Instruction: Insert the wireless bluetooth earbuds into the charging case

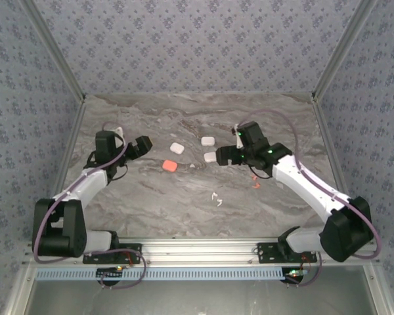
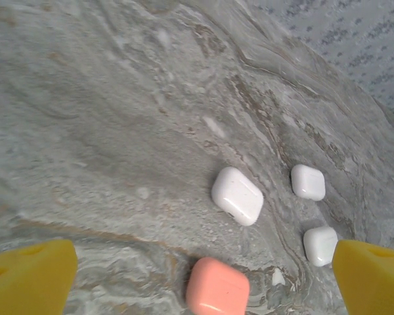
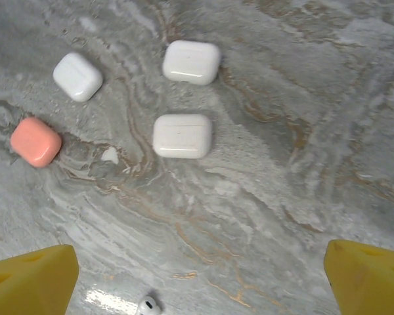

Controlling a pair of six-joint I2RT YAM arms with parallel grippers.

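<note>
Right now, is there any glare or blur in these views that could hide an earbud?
Right wrist: a bright glare patch on the marble table sits beside a white earbud. Left wrist: the yellow fingertips are soft, out of focus. Top external: even light, but the earbuds are tiny specks.

Soft, even overhead light brightening all views; shadows lying faint. Glare patch shining on bench [image 3: 108, 298] at 7 o'clock, right wrist view. Left wrist view blurring slightly; yellow fingertips [image 2: 29, 275] defocusing.
</note>
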